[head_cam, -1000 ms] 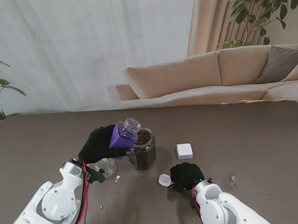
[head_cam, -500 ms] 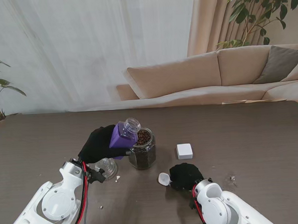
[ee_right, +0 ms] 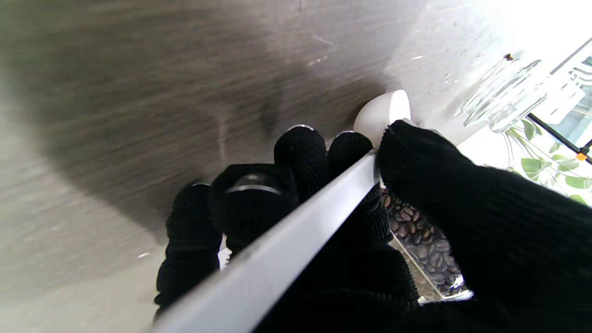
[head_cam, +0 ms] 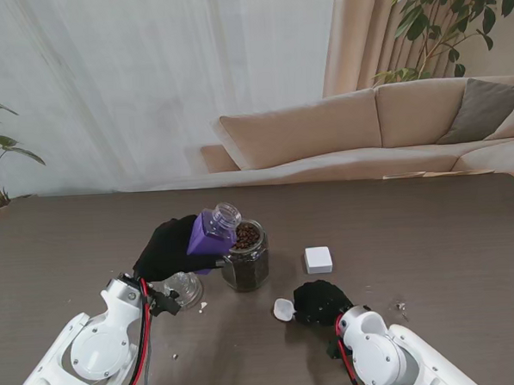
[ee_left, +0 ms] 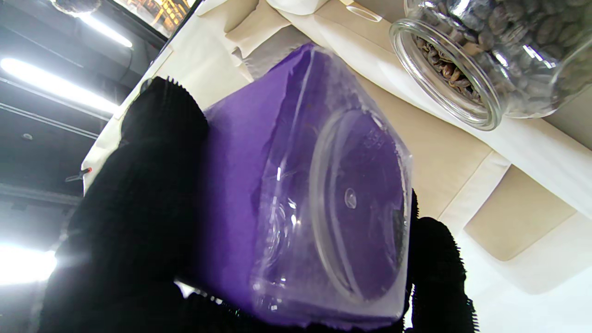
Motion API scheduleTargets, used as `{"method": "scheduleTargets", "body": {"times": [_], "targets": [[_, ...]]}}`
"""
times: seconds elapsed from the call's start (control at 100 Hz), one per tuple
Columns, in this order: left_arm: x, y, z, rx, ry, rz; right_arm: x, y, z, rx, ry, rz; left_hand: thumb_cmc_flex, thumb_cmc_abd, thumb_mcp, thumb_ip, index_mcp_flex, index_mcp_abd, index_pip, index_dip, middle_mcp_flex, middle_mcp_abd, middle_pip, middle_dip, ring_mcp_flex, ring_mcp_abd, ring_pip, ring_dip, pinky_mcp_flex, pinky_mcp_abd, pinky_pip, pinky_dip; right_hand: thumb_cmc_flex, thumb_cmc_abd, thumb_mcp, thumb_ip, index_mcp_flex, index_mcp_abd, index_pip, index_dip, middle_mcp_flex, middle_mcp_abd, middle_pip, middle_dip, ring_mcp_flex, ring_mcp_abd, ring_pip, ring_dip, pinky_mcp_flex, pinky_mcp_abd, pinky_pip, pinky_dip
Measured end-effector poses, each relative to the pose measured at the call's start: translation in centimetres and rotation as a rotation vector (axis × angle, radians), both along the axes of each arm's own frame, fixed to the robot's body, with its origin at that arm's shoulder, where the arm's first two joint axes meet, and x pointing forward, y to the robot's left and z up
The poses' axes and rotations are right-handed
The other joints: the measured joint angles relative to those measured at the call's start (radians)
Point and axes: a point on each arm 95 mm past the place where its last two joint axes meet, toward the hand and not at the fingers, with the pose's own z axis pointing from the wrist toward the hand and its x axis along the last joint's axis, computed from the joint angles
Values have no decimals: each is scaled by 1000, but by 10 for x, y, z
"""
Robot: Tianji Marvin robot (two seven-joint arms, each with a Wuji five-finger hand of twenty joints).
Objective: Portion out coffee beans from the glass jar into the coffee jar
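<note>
The open glass jar (head_cam: 246, 258) of coffee beans stands on the table, its rim and beans (ee_left: 485, 55) close in the left wrist view. My left hand (head_cam: 167, 249) is shut on the purple coffee jar (head_cam: 212, 232), lifted and tilted, with its open mouth just to the left of the glass jar's rim. The purple jar's clear base (ee_left: 323, 208) faces the left wrist camera. My right hand (head_cam: 319, 301) rests low on the table to the right of and nearer to me than the glass jar. It is shut on a white spoon (ee_right: 296, 231), whose bowl (head_cam: 283, 308) points left.
A small white box (head_cam: 318, 259) lies right of the glass jar. A clear glass lid (head_cam: 186, 288) sits by my left wrist, also seen as the lid (ee_right: 504, 97) in the right wrist view. Small crumbs dot the dark wooden table (head_cam: 431, 226). A sofa stands behind.
My right forearm has shifted slightly to the right. Both hands, the spoon and the two jars stay where they were.
</note>
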Motion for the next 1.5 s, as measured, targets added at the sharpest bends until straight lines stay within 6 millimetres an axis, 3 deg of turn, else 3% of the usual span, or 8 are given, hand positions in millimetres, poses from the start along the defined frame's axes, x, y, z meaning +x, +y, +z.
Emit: {"method": "scheduleTargets", "body": {"times": [0.12,0.29,0.91,1.5], "targets": [[0,1,0,1,-1,2,-1,-1,4,26,37,0,0,0,0,0,0,0,0,0,0,0,0,0,0,0,0,0,0,0,0,0,0,0,0,0,0,0,0,5,1,0,0,10,0,0,3,0,10,0,-58,-2],[-1,2,1,3,-3,5,-1,-4,12,42,78,5,0,0,0,0,0,0,0,0,0,0,0,0,0,0,0,0,0,0,0,0,0,0,2,0,0,-2,0,14,1,-1,0,20,0,-2,8,2,155,0,-207,-23],[-1,3,0,8,-1,12,11,-13,64,106,28,-56,0,0,0,0,0,0,0,0,0,0,0,-1,0,0,0,0,0,0,0,0,-1,-14,22,-10,0,-3,0,24,2,-2,1,36,0,-5,17,12,170,1,-210,-25],[-2,7,-1,22,16,35,58,8,151,30,-214,-46,0,0,0,0,0,0,0,0,0,0,0,-1,0,0,0,0,0,0,0,0,-1,-14,22,-10,0,-3,0,25,2,-2,-1,36,0,-5,17,12,170,2,-220,-25]]}}
